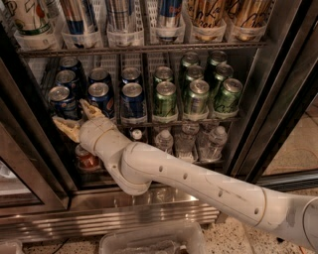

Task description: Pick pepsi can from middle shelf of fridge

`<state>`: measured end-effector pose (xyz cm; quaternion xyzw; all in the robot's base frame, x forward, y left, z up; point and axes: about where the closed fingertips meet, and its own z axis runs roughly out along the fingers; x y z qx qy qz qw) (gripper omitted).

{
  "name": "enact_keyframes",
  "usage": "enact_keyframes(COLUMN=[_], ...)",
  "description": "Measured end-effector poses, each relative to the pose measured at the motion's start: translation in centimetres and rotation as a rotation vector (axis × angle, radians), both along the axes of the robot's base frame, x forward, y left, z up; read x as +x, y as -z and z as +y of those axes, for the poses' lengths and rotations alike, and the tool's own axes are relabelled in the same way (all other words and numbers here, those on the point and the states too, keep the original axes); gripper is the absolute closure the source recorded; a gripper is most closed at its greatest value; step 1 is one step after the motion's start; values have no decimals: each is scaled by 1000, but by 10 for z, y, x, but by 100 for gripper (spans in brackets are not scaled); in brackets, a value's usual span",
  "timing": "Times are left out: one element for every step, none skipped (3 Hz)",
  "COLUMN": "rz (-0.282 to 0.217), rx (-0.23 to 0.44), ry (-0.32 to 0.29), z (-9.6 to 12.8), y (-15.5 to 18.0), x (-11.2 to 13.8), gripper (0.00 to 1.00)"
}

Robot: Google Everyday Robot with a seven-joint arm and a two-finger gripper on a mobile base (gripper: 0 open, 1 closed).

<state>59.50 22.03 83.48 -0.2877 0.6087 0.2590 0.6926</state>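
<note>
The fridge (278,99) stands open in front of me. Its middle shelf (164,120) holds rows of dark blue pepsi cans on the left and green cans (197,94) on the right. The front pepsi cans stand at the left (61,101), middle (100,96) and right (132,99). My gripper (73,118) is at the shelf's front left edge, open, its tan fingers (90,109) spread just below the two left front pepsi cans. It holds nothing. My white arm (189,181) reaches in from the lower right.
The rack above holds tall cans (119,15). The lower rack holds clear bottles (186,141) and a red can (87,158), partly behind my wrist. Dark door frames (25,144) flank the opening. A ribbed steel panel (99,223) and a clear bin (154,240) lie below.
</note>
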Motion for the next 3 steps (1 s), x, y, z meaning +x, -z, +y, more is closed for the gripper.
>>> enact_keyframes(rz=[8,18,26], rx=[2,-3,-7], ry=[-9,-22,-33], z=[5,13,20], y=[2,4,6], x=[7,12,16], gripper=[30,29,29])
